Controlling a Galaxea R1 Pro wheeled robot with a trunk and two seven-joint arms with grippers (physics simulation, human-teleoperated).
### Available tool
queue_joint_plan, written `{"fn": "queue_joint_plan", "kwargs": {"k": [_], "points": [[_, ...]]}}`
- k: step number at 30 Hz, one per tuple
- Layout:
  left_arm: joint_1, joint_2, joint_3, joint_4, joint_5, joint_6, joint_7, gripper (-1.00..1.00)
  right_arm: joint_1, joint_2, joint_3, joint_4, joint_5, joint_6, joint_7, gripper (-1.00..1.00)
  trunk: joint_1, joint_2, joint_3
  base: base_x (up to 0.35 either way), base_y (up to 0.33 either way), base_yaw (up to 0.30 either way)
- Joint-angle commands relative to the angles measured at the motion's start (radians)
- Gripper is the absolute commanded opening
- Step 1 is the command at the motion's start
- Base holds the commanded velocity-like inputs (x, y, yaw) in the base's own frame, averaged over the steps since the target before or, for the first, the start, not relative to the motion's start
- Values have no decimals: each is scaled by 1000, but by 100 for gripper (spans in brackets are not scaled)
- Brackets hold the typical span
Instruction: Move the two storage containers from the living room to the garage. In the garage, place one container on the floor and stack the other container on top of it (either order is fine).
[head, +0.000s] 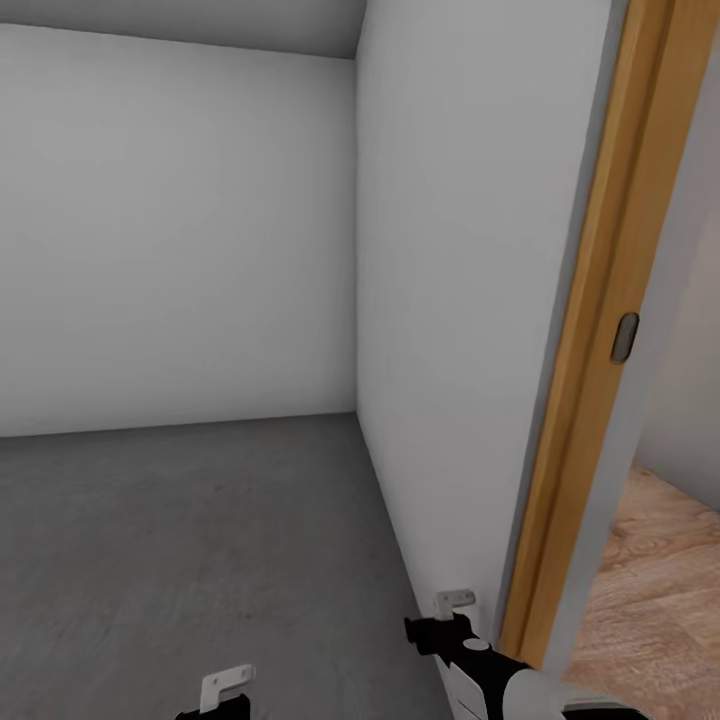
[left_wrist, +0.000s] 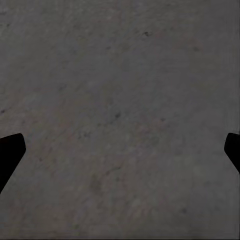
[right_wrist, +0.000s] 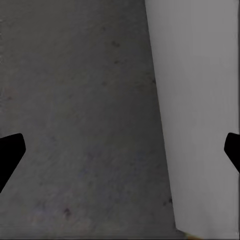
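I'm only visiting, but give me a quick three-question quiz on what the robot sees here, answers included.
1. True or false: the left gripper holds an orange box.
2. What lies beyond the wooden door frame? A) wood-plank flooring B) grass C) carpet
3. Fill in: the right gripper hangs over grey concrete floor beside a white ____.

Key: 1 false, both grippers are open and empty; 2 A; 3 wall.

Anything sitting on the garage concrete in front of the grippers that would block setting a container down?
Nothing visible. The grey concrete floor ahead is bare up to the white walls. Both the left gripper and right gripper are open and empty; the right one is close beside the wall by the wooden door frame.
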Motion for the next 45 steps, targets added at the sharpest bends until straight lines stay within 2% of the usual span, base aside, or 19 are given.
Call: {"fn": "queue_joint_plan", "kwargs": {"k": [1, 13, 19, 27, 35, 42, 45], "points": [[-1, 0, -2, 1, 11, -6, 2, 100, -1, 0, -1, 3, 7, -6, 0, 100, -1, -1, -1, -299, 0, 0], [-1, 0, -2, 1, 11, -6, 2, 100, -1, 0, -1, 3, 4, -6, 0, 100, -1, -1, -1, -330, 8, -2], [-1, 0, -2, 1, 11, -6, 2, 100, -1, 0, -1, 3, 4, -6, 0, 100, -1, -1, 3, -276, 116, -154], [-1, 0, -2, 0, 11, -6, 2, 100, -1, 0, -1, 3, 4, -6, 0, 100, -1, -1, 10, -34, 19, -205], [-1, 0, -2, 1, 11, -6, 2, 100, -1, -1, -2, 3, 3, -6, 0, 100, -1, -1, 13, -1, 0, -64], [40, 40, -1, 35, 10, -9, -1, 100, 37, -41, 2, 42, 11, -1, -7, 100, -1, -1, 13, 0, 0, 0], [57, 47, 0, 52, 10, -13, -2, 100, 54, -58, 2, 41, 17, -7, -6, 100, -1, -1, 13, 0, 0, 0]]}}
